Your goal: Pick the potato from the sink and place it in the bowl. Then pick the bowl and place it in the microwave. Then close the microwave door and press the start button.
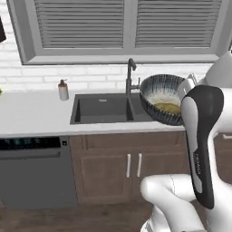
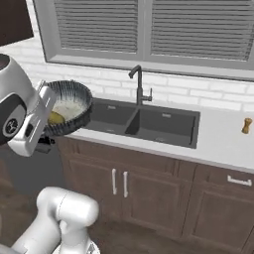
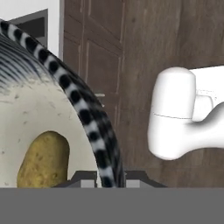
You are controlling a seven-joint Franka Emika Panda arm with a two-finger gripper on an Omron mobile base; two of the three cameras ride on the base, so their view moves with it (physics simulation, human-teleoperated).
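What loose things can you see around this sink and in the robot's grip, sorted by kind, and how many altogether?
Speckled blue-grey and white bowls: 1, held tilted in the gripper
Yellow-tan potatoes: 1, inside that bowl
White soap dispensers: 1, on the counter
Small brown wooden grinders: 1, on the counter
Total: 4

My claw (image 3: 109, 181) pinches the rim of the bowl (image 1: 161, 97), so I carry a wide tilted load in the air with the potato (image 1: 167, 107) inside. In the left base view it hangs in front of the sink (image 1: 104, 108), and the faucet (image 1: 130, 74) rises just beside its far rim; that is my nearest obstacle. The soap bottle (image 1: 63, 89) stands well apart on the counter (image 1: 31, 113). Below me, toward the cabinet doors (image 2: 119, 181), the air is free. My own white body (image 3: 183, 113) crowds one side.
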